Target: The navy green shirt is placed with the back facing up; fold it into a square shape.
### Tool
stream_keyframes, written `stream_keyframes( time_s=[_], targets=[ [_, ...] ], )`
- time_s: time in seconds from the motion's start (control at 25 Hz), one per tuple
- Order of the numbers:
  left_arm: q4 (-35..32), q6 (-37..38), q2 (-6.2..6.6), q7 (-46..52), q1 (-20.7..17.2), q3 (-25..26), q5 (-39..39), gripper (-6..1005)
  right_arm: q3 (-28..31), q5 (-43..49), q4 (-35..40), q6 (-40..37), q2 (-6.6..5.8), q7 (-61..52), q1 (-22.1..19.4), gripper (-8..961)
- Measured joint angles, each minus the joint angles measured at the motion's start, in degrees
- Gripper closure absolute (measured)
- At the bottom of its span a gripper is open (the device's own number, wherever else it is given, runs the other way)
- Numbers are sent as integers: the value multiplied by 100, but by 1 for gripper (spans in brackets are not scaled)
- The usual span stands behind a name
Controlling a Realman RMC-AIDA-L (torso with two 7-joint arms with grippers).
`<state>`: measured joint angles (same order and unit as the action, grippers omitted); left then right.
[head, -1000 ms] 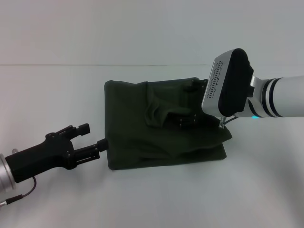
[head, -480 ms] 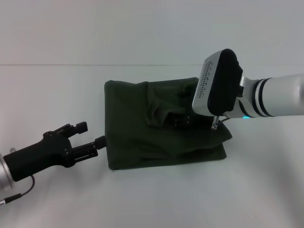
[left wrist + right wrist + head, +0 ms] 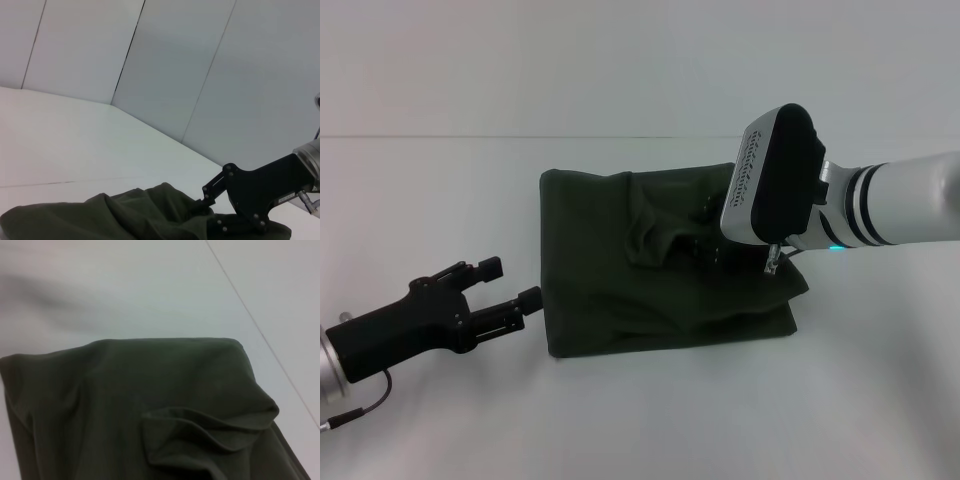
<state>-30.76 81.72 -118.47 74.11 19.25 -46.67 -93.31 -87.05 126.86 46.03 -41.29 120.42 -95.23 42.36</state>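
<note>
navy green shirt [image 3: 620, 270] already a rough lumpy square on table [image 3: 440, 200], only tidying left; left gripper [image 3: 510, 285] jaws wide beside its edge, right gripper [image 3: 712, 232] jaws can't tell, over the far side.

The navy green shirt [image 3: 620, 270] is seen as soft, matt, creased cloth. The table [image 3: 440, 200] is shown smooth and matt white. The left gripper [image 3: 510, 290] is finished in matt black.

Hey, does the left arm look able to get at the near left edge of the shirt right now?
Probably yes. The left gripper is held open above the bare table just beside the shirt edge, nothing between them. The right gripper is over the far side, out of its path.
</note>
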Motion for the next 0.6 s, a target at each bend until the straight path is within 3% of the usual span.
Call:
stream_keyframes(
  time_s=[0.48,0.6],
  targets=[
    [0,0,0,-3,-9,0,-3,111,221,-31,19,-60,-25,-441,-4,941],
    [0,0,0,-3,-9,0,-3,111,585,-197,-48,-67,-27,-629,-8,941]
  ],
)
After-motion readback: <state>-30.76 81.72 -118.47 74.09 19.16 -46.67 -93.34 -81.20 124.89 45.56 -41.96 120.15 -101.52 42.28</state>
